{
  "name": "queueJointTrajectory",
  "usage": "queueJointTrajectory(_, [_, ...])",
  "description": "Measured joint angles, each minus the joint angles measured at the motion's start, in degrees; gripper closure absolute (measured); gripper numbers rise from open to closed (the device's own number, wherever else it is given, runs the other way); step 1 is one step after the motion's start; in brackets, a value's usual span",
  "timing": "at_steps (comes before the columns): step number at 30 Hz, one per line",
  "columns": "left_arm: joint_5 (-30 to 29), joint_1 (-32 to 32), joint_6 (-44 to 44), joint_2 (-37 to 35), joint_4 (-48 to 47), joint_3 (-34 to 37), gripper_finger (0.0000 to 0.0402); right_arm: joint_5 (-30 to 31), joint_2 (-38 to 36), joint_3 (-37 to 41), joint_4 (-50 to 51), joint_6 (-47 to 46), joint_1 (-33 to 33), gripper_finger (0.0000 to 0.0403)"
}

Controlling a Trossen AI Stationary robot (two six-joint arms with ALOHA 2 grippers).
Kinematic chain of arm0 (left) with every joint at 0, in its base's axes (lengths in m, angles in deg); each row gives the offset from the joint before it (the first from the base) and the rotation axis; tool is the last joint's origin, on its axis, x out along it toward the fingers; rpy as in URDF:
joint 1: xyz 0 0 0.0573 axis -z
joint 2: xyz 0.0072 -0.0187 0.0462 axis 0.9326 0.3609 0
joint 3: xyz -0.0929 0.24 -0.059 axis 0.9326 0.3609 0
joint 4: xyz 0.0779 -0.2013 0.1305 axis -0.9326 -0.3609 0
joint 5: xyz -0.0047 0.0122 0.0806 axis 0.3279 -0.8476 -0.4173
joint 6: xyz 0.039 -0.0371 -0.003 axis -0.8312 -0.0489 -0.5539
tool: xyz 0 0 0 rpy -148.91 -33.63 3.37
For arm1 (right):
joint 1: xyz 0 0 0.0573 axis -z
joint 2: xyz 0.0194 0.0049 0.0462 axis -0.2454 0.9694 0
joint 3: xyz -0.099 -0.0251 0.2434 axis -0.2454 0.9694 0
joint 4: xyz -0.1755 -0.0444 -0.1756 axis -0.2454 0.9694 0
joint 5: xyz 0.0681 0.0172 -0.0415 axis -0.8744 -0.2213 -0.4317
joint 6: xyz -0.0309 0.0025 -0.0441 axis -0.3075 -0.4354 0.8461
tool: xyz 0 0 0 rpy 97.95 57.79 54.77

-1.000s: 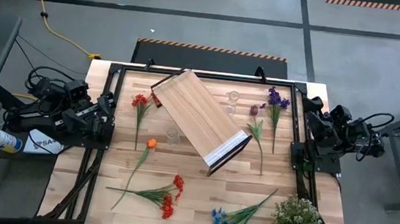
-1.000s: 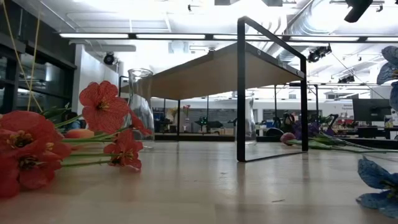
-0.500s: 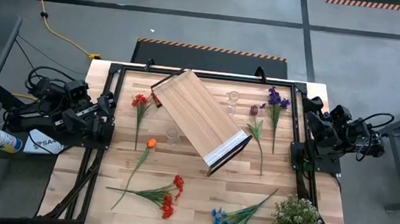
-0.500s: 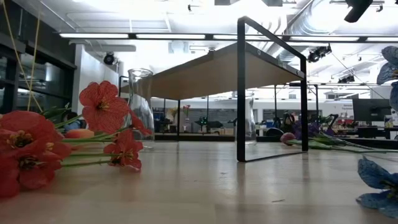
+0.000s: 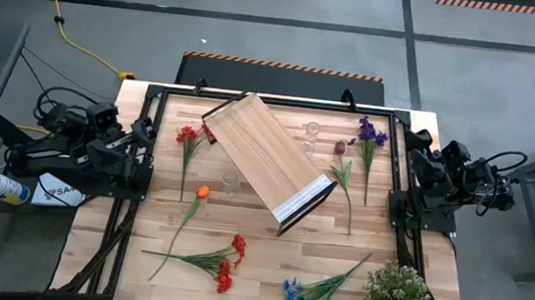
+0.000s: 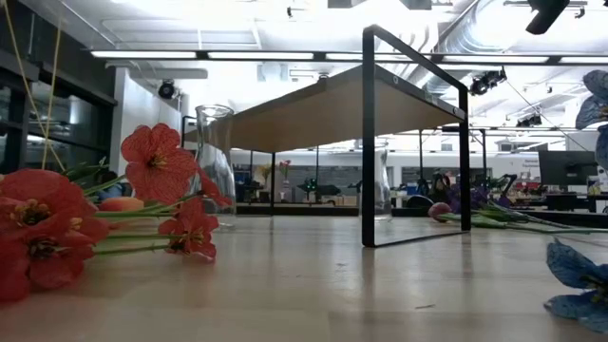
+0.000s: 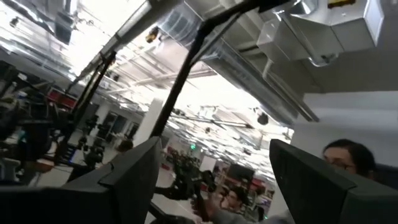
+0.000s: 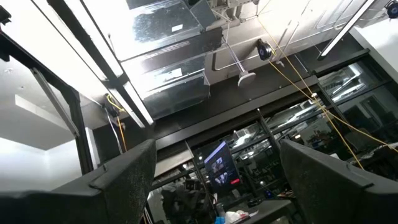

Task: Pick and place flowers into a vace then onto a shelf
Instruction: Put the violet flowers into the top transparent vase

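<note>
The flowers point(image 5: 200, 259) are lying loose across the wooden table point(image 5: 255, 277), all well clear of both sets of jaws: a red sprig point(image 5: 187, 138) is resting nearest the left gripper point(image 5: 141, 138), purple blooms point(image 5: 371, 134) nearest the right gripper point(image 5: 413, 156), with an orange bud point(image 5: 202, 192), a red bunch and a blue bunch point(image 5: 300, 299) farther off toward the front edge. The shelf point(image 5: 267, 160) is sitting at a slant between the two grippers, and two clear glass vases point(image 5: 232, 182) are standing right beside it, one of them point(image 5: 311, 132) near the purple blooms. Both arms are waiting folded at the table's sides, jaws spread and holding nothing. Trouble is likely to be coming from the vases: clear glass so close to the shelf frame is easy to clip and tip on a reach, and thin stems lying flat may be slipping out of a pinch. The high view is giving the whole layout, while the low view alone is showing the shelf standing raised on its dark frame, with one vase point(image 6: 215, 161) upright beside it. The wrist views are pointing up at the ceiling, showing only spread fingers point(image 7: 134, 180) and, in the left one, a person point(image 7: 348, 158) beyond.
</note>
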Motion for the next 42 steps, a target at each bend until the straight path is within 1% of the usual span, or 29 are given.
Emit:
queueJointTrajectory(3, [-3.5, 0.0, -2.4, 0.0, -0.7, 0.0, 0.0069, 0.4, 0.0, 0.0, -0.1, 0.0, 0.0, 0.0073])
queueJointTrajectory(7, [-10.2, 0.0, -3.6, 0.0, -3.8, 0.0, 0.0069, 4.9, 0.0, 0.0, -1.4, -0.3, 0.0, 0.0073])
queueJointTrajectory(9, [-12.8, 0.0, -3.8, 0.0, -6.6, 0.0, 0.0069, 6.9, 0.0, 0.0, -2.5, -2.4, 0.0, 0.0073])
queueJointTrajectory(12, [-16.3, 0.0, -3.8, 0.0, -13.3, 0.0, 0.0069, 9.7, 0.0, 0.0, -5.6, -6.7, 0.0, 0.0073])
queueJointTrajectory(15, [-20.8, 0.0, -3.8, 0.0, -20.4, 0.0, 0.0069, 13.7, 0.0, 0.0, -9.6, -8.8, 0.0, 0.0073])
queueJointTrajectory(19, [-27.0, 0.0, -3.9, 0.0, -29.0, 0.0, 0.0069, 18.5, 0.0, 0.0, -13.4, -9.1, 0.0, 0.0073])
queueJointTrajectory(24, [-32.9, 0.0, -5.6, 0.1, -37.6, 0.0, 0.0069, 25.6, 0.0, 0.0, -15.0, -9.1, 0.0, 0.0073])
queueJointTrajectory(28, [-36.2, 0.0, -5.5, 0.1, -45.5, 0.0, 0.0069, 31.3, 0.0, 0.0, -15.1, -9.1, 0.0, 0.0073])
queueJointTrajectory(31, [-37.8, 0.0, -4.8, 0.1, -51.9, 0.0, 0.0069, 33.4, 0.0, 0.0, -15.1, -9.0, 0.0, 0.0073])
queueJointTrajectory(37, [-38.0, 0.0, 1.6, 0.1, -60.8, 0.0, 0.0069, 32.1, 0.0, 0.0, -15.1, -6.2, 0.0, 0.0073])
queueJointTrajectory(42, [-37.7, 0.0, 2.5, 0.1, -63.7, 0.0, 0.0069, 31.9, 0.0, 0.0, -15.3, -6.3, 0.0, 0.0073])
